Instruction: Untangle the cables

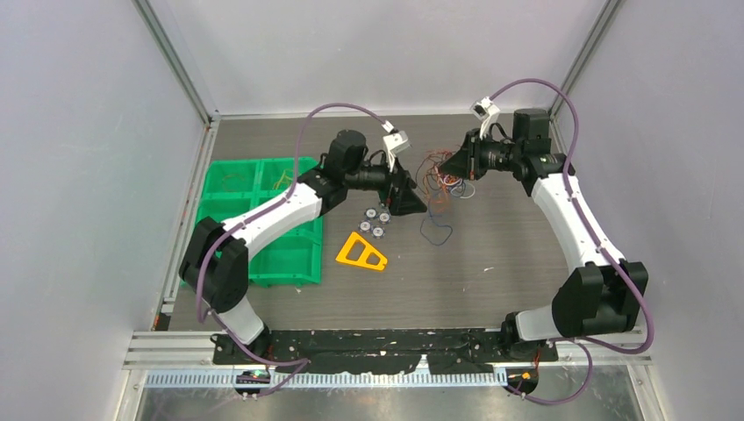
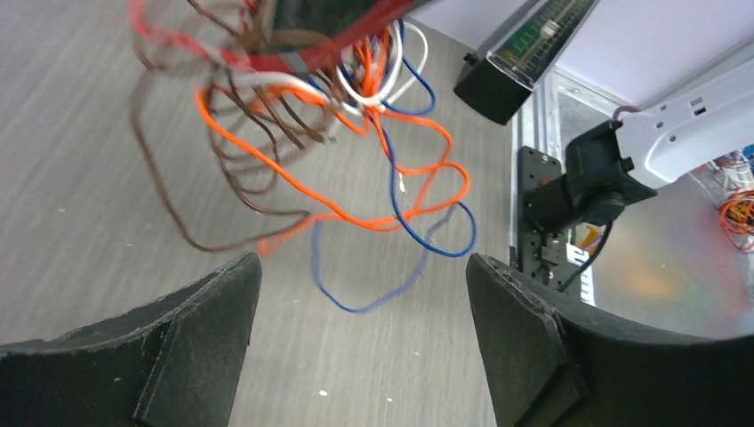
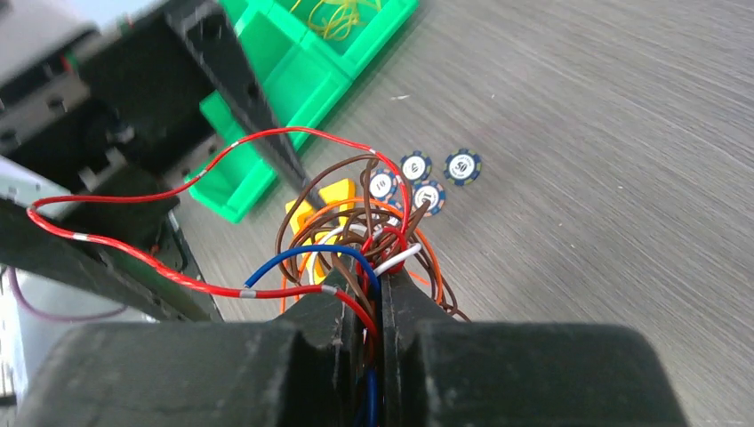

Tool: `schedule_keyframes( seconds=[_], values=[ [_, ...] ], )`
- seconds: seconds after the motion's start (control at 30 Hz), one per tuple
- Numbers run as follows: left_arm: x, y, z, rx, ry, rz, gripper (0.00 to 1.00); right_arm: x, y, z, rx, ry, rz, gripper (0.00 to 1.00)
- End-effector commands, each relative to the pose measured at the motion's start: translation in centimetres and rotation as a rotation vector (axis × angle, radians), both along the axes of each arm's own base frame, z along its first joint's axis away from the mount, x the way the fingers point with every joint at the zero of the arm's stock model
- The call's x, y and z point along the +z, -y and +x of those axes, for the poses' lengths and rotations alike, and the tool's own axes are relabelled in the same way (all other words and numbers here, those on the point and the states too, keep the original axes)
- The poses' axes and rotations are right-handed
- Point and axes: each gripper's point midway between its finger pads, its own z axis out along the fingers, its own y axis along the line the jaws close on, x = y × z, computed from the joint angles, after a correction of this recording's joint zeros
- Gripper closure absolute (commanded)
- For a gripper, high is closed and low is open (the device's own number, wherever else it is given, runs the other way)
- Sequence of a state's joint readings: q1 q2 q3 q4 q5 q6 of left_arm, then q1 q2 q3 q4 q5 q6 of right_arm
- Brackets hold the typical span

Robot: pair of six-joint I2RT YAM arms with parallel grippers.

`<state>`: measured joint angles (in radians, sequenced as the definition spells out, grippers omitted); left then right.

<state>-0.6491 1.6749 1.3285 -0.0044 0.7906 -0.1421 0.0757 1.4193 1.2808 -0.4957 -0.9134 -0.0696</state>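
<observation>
Top external: grey wood-grain table between pale walls; left gripper apart, right gripper clamped on cables.

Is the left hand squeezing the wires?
No, the left hand is wide open, with the wires hanging loose beyond it.

- Your left gripper: jaws wide apart, touching no wire.
- The cables hang bunched just beyond it, with orange and blue loops dangling over the table.
</observation>
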Motion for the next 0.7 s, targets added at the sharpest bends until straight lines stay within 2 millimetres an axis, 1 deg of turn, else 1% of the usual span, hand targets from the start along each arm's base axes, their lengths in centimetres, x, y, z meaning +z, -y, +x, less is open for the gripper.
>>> schedule_keyframes(
  seconds=[0.0, 0.03, 0.07, 0.1, 0.13, 0.17, 0.2, 0.23, 0.3, 0.37, 0.5, 0.6, 0.67],
  values=[
    [4.4, 0.4, -1.0, 0.006, 0.072, -0.162, 0.16, 2.9, 0.5, 2.2, -0.188, 0.039, 0.089, 0.94],
    [4.2, 0.4, -1.0, 0.009, 0.069, -0.160, 0.19, 2.5, 0.5, 2.1, -0.211, 0.005, 0.110, 0.94],
    [3.9, 0.4, -1.1, 0.011, 0.063, -0.157, 0.22, 2.9, 0.6, 2.4, -0.228, 0.022, 0.121, 0.95],
    [3.6, 0.5, -1.1, 0.008, 0.049, -0.152, 0.25, 2.5, 0.5, 2.4, -0.245, -0.008, 0.139, 0.94],
    [3.3, 0.6, -1.2, 0.005, 0.033, -0.151, 0.29, 3.0, 0.5, 2.5, -0.255, -0.002, 0.160, 0.94],
    [3.1, 0.8, -1.1, 0.005, 0.012, -0.151, 0.32, 2.7, 0.4, 2.4, -0.258, -0.009, 0.165, 0.94],
    [3.2, 1.0, -1.0, 0.010, -0.009, -0.157, 0.35, 3.0, 0.4, 2.4, -0.260, -0.006, 0.175, 0.94],
    [3.2, 1.2, -1.0, 0.011, -0.030, -0.165, 0.37, 2.8, 0.4, 2.4, -0.260, -0.013, 0.176, 0.94],
    [3.3, 1.4, -1.1, 0.007, -0.058, -0.181, 0.40, 2.6, 0.4, 2.3, -0.258, -0.014, 0.171, 0.94],
    [3.0, 1.7, -1.1, 0.011, -0.074, -0.172, 0.43, 2.6, 0.5, 2.2, -0.260, -0.013, 0.167, 0.94],
    [1.9, 2.0, -0.5, 0.037, -0.110, -0.141, 0.43, 3.1, 0.3, 2.1, -0.254, -0.010, 0.180, 0.94],
    [1.4, 2.1, -0.5, 0.033, -0.126, -0.121, 0.45, 3.2, 0.2, 2.0, -0.253, -0.011, 0.185, 0.94],
    [1.4, 2.2, -0.5, 0.028, -0.126, -0.118, 0.50, 3.2, 0.2, 2.0, -0.252, -0.015, 0.188, 0.94]
  ],
)
